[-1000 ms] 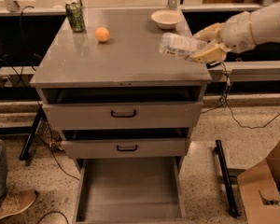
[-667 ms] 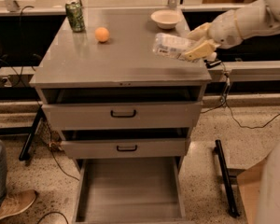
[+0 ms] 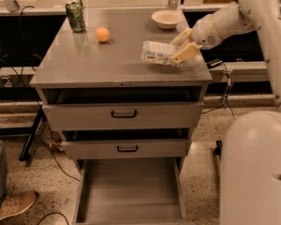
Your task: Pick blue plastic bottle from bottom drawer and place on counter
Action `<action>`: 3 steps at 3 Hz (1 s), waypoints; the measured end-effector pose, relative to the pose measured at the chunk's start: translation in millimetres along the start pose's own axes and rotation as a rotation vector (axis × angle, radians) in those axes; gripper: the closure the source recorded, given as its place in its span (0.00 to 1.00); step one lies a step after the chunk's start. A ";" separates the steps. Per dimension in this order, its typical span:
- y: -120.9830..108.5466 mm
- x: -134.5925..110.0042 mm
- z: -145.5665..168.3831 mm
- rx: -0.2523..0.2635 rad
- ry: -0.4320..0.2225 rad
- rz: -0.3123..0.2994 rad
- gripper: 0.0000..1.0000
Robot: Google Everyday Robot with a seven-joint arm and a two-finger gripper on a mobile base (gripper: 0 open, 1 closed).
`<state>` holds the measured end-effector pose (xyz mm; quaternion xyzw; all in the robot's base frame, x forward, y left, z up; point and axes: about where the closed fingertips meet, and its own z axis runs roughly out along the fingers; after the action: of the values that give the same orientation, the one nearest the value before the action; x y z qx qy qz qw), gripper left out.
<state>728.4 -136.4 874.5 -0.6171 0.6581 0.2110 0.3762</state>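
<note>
The blue plastic bottle (image 3: 157, 52) lies on its side, held low over the right part of the counter (image 3: 98, 62); I cannot tell whether it touches the surface. My gripper (image 3: 181, 47) comes in from the right and is shut on the bottle's right end, with one pale finger (image 3: 186, 53) in front and one behind. The bottom drawer (image 3: 130, 191) is pulled out below, showing a plain grey interior with nothing in it.
A green patterned can (image 3: 75, 16) stands at the counter's back left. An orange ball (image 3: 102, 34) lies beside it. A white bowl (image 3: 166, 18) sits at the back right. The robot's white body (image 3: 255, 168) fills the lower right. A person's leg and shoe (image 3: 4, 191) show at lower left.
My gripper has carried the bottle leftward from the counter's right edge to over its surface, and it now sits lower. The camera view has not shifted.
</note>
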 end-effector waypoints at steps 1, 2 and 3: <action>-4.2 0.2 23.9 -0.047 0.020 0.004 0.81; -8.4 1.9 39.1 -0.072 0.040 0.009 0.50; -11.5 2.3 42.5 -0.073 0.044 0.010 0.27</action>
<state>749.6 -108.0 848.2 -0.6317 0.6610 0.2234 0.3378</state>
